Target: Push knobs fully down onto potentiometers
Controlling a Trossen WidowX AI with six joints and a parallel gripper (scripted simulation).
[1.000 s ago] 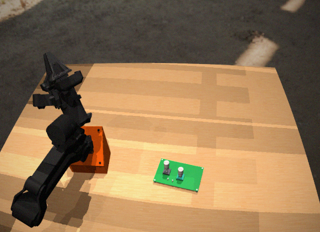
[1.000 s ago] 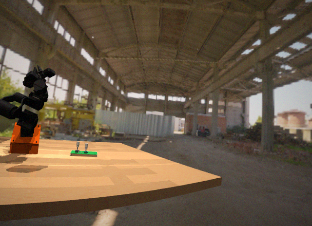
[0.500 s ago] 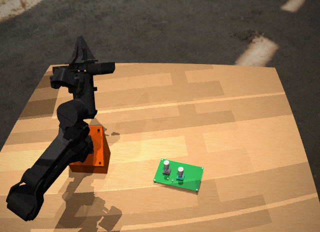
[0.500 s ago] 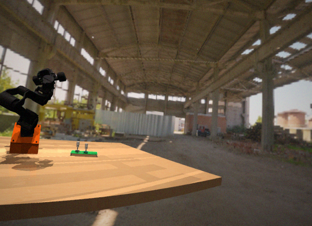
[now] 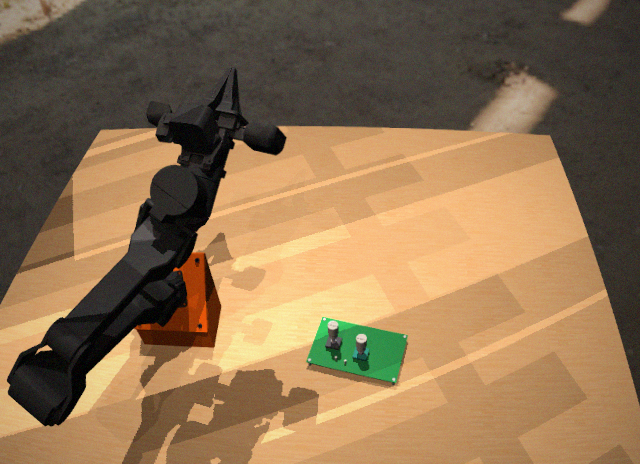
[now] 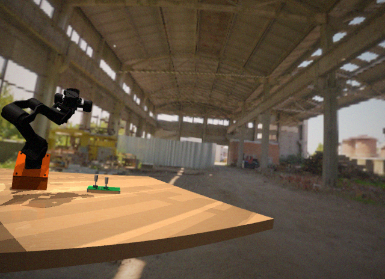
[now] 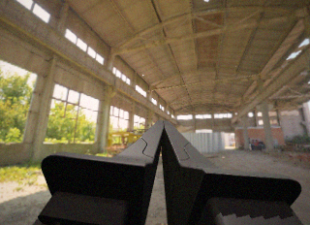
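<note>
Knobs [image 5: 332, 326] [image 5: 361, 338] both sit high on the circuit board [image 5: 385, 353], lower middle of the top view. Gripper [image 5: 230, 89], upper left, has jaws pinched together on nothing, probably for pressing.

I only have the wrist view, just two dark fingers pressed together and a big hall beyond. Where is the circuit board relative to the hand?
Observer: The hand is raised high over the far left part of the table, pointing away; the circuit board lies on the table's near right part, well apart from it.
Operator: Are the knobs pushed down yet?
Observer: In the exterior view both knobs, the left knob and the right knob, stand tall on their shafts above the board; whether there is any gap left under them is too small to tell.
Operator: Is anything caught in the hand?
Observer: No, the top view shows the fingers shut to a point, holding nothing.
</note>
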